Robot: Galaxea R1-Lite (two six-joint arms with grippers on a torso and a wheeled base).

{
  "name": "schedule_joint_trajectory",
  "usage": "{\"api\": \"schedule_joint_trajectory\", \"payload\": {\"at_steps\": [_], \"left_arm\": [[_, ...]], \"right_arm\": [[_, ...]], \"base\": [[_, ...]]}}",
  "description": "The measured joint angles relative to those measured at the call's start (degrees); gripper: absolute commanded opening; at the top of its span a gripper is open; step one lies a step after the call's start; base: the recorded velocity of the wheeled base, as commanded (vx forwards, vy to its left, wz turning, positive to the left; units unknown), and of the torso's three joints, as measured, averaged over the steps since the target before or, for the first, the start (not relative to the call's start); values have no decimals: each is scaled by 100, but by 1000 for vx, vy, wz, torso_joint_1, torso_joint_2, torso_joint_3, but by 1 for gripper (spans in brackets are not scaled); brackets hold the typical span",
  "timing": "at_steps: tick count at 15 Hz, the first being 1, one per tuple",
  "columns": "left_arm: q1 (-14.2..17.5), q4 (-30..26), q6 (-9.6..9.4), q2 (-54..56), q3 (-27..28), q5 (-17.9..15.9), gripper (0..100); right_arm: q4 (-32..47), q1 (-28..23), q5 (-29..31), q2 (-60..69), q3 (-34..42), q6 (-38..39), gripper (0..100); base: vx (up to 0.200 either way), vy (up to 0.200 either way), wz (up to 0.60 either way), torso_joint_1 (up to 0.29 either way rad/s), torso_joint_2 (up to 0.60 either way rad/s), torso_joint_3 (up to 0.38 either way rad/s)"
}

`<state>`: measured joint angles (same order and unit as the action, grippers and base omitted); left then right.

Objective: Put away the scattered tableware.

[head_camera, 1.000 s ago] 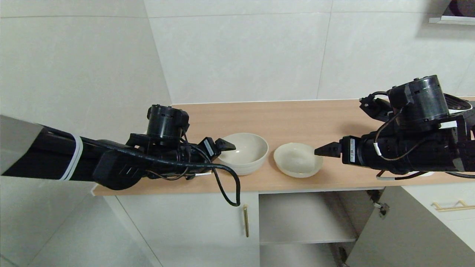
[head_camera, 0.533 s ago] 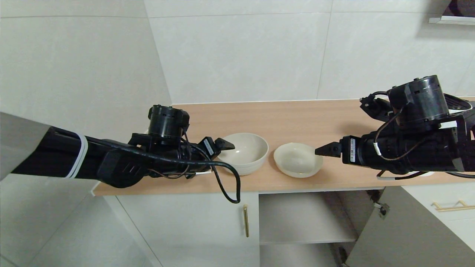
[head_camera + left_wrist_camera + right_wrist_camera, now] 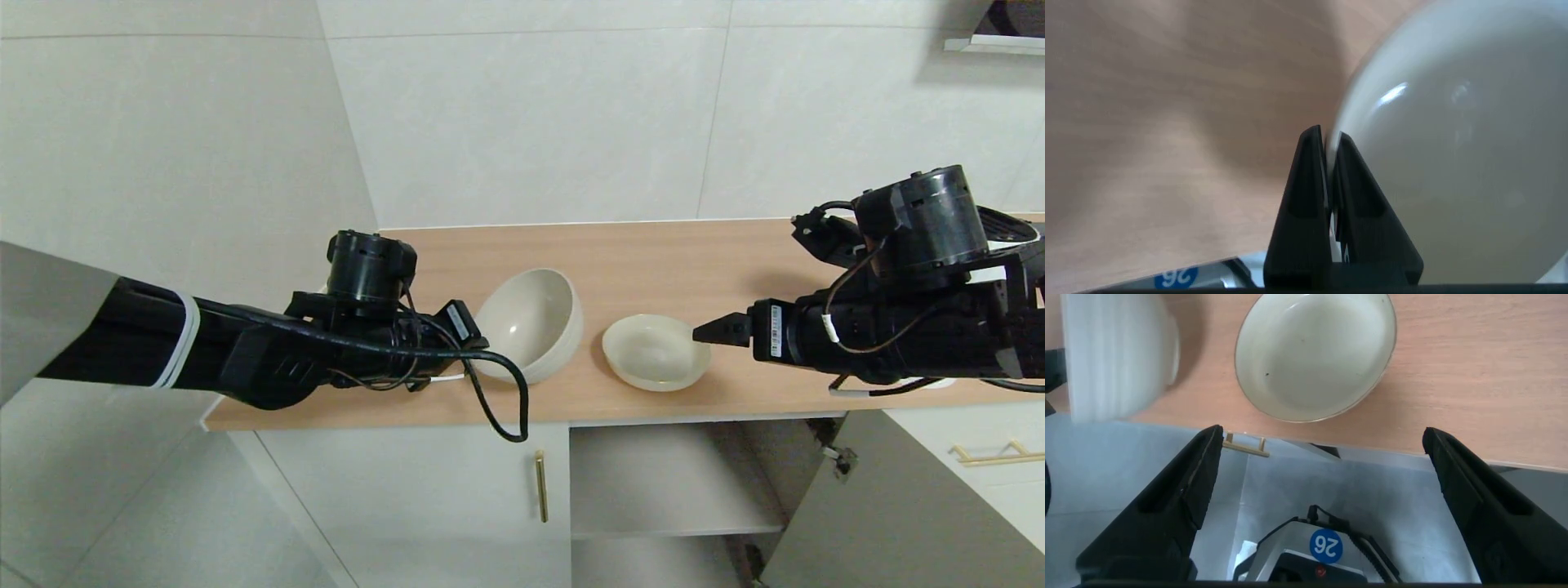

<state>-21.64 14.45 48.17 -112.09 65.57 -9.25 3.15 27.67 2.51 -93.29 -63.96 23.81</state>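
Left pincer point(image 3: 480, 343) has tilted the bowl point(image 3: 529, 322) up.

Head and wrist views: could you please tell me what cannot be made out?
Head view: white object, mostly hidden under the right arm.
Left wrist view: far rim of the deep cream ceramic bowl, cut off by the edge.
Head view: open cupboard, bottom cut off.
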Motion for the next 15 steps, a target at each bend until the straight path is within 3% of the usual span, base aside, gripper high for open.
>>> {"api": "schedule_joint_trajectory", "payload": {"at_steps": [4, 8, 12, 15], "left_arm": [[4, -27, -2, 66, -15, -5, 0], [0, -33, -2, 258, -44, -5, 0], [4, -33, -2, 319, -85, -5, 0], [4, -33, -2, 327, -88, -7, 0]], "right_arm": [[-9, -2, 249, -89, -48, 0, 100], [-59, 0, 945, -494, -227, 16, 100], [-836, -2, 1642, -1247, -321, 22, 100], [-1274, -13, 1840, -1792, -347, 20, 100]], "base": [[0, 0, 0, 0, 0, 0], [0, 0, 0, 0, 0, 0], [0, 0, 0, 0, 0, 0], [0, 0, 0, 0, 0, 0]]}}
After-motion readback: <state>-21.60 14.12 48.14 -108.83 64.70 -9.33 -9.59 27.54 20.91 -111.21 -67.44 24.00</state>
